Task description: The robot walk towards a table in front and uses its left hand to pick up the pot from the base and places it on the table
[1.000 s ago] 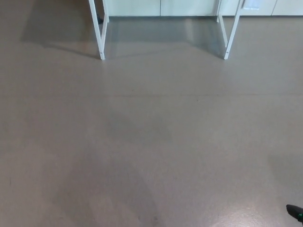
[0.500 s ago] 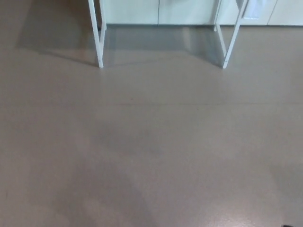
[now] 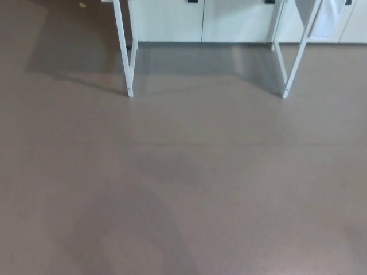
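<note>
Step in hand: the walk-up, with no manipulation started.

The head view shows mostly grey-brown smooth floor (image 3: 183,189) and the lower frame of the white metal-legged bench (image 3: 123,51). Its two near legs stand at upper left and upper right (image 3: 300,51). White cabinet fronts with dark handles (image 3: 229,23) run along behind it.

The bench top is cut off above the picture edge. The pot and its base are out of view. My guess is they sit up on that top, but I can't confirm it.

Neither the left hand nor the right hand shows, so I can't say how open the fingers are or whether they hold anything.

There is a wide stretch of bare floor between the camera and the bench legs, so I judge the approach unfinished.

Next move calls for:
- closing the gap, staying centred between the two near legs
- stopping short of the frame
- getting the bench top and pot into view before the left hand reaches
</note>
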You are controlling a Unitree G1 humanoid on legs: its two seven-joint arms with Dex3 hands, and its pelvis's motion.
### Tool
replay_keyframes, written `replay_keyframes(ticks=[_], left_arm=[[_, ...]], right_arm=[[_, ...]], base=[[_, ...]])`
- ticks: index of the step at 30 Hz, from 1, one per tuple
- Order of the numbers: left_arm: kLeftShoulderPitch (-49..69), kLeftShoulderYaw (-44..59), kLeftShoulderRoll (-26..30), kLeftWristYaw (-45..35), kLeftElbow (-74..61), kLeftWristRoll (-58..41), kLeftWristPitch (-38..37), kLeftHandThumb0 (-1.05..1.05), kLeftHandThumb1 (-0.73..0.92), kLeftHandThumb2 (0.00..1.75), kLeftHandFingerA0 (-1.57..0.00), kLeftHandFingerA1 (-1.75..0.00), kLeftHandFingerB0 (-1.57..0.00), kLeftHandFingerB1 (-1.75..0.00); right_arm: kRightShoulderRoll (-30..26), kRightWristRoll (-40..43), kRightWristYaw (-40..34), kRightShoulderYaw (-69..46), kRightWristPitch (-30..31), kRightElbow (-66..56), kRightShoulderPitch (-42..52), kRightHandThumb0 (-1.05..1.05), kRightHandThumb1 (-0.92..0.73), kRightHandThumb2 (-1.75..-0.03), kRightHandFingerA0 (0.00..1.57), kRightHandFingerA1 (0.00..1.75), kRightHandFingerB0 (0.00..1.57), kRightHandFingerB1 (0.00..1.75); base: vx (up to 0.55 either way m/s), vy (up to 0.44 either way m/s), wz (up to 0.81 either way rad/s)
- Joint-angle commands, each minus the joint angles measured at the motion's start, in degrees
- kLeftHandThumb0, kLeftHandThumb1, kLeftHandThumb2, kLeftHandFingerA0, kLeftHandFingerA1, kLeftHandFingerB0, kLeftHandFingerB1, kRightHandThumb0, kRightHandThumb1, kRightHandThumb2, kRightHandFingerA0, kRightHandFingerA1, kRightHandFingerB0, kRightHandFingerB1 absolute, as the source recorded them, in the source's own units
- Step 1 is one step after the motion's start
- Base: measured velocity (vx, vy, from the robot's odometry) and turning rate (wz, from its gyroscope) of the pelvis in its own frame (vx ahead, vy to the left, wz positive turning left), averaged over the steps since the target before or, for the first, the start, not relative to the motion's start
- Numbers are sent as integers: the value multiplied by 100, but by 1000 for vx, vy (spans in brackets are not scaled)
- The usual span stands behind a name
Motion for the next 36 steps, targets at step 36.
replay_keyframes(ticks=[36], left_arm=[[143, 46, 55, -77, -69, -72, -303, -2, 41, 86, -27, -54, -14, -48]], right_arm=[[-140, -153, -118, 137, -6, -105, 63, -11, -50, -91, 31, 57, 11, 47]], base=[[282, -1, 8]])
